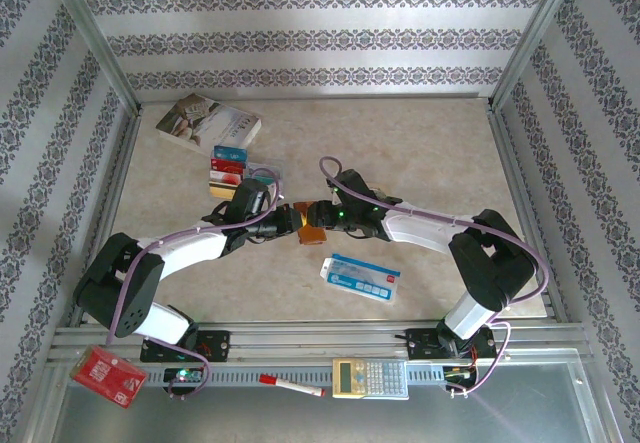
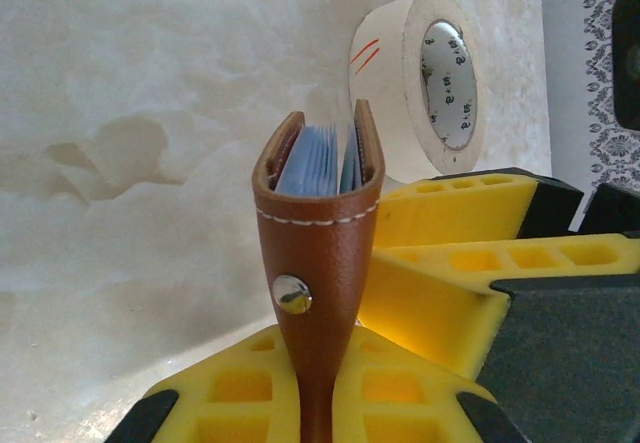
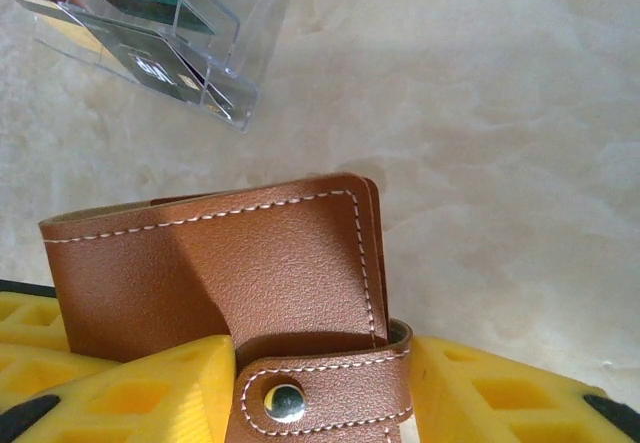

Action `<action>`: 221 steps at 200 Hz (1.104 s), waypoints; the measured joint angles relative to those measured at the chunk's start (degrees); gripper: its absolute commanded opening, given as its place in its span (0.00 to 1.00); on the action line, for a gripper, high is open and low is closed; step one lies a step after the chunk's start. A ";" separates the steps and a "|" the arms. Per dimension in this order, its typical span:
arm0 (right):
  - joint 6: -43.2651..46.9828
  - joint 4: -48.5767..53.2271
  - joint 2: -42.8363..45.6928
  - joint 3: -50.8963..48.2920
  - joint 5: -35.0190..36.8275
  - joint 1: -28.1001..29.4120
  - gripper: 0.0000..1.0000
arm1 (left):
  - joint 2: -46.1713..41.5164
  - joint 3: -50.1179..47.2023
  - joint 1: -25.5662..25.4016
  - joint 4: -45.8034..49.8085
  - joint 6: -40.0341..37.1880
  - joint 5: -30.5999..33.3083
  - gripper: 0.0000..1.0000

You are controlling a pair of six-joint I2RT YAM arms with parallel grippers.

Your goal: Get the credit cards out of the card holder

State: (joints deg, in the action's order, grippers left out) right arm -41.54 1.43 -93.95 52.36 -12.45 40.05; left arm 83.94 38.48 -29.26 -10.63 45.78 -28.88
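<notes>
One-handed hold, mid-table: clamps card holder (image 3: 230, 263) edge-on in left gripper (image 2: 315, 363), keeps right gripper part open around its strap end. Risks tugging it loose if pulling against the fastened snap (image 3: 285, 400). Farther left, could scatter loose credit cards (image 1: 228, 168).

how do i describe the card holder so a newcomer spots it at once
Look at the middle of the beige table, where the left gripper and right gripper meet. The card holder is held in the left one: a small brown leather booklet with white stitching and a metal snap, unlike the flat blue-and-white packet nearby.
</notes>
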 measured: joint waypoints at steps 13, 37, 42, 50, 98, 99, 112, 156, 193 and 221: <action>0.72 0.98 0.04 0.44 1.40 0.46 0.47 | -0.02 0.00 -0.04 0.22 -0.33 0.20 0.00; 1.62 2.60 0.46 1.07 4.24 1.40 0.40 | -0.52 0.00 -0.24 1.09 -0.79 0.72 0.00; 1.73 2.86 0.61 1.16 4.63 1.55 0.39 | -0.76 0.00 -0.35 1.29 -0.87 0.98 0.00; 1.68 3.13 0.87 1.27 5.20 1.86 0.38 | -1.09 0.00 -0.52 1.51 -1.05 1.53 0.00; 1.03 3.67 1.33 1.44 7.58 2.60 0.33 | -1.75 0.42 -0.81 3.82 -2.97 3.63 0.00; 1.03 3.74 1.36 1.44 7.74 2.60 0.33 | -1.75 0.44 -0.81 3.85 -2.99 3.69 0.00; 0.83 5.42 1.55 1.42 10.21 2.56 0.32 | -1.81 0.46 -0.74 4.26 -3.34 4.17 0.00; -0.31 13.20 1.60 1.42 16.09 1.84 0.34 | -2.64 1.29 -0.74 4.28 -3.63 5.01 0.00; 0.52 11.61 4.24 1.42 14.45 1.84 0.38 | -2.67 1.42 -0.74 4.28 -3.63 4.98 0.00; 1.31 9.49 5.29 1.64 12.33 1.81 0.35 | -2.67 1.42 -0.74 4.28 -3.80 4.96 0.00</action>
State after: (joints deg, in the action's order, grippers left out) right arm -40.23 10.92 -88.66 54.00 -0.12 41.87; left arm 81.28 39.90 -30.00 -6.35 41.98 -23.92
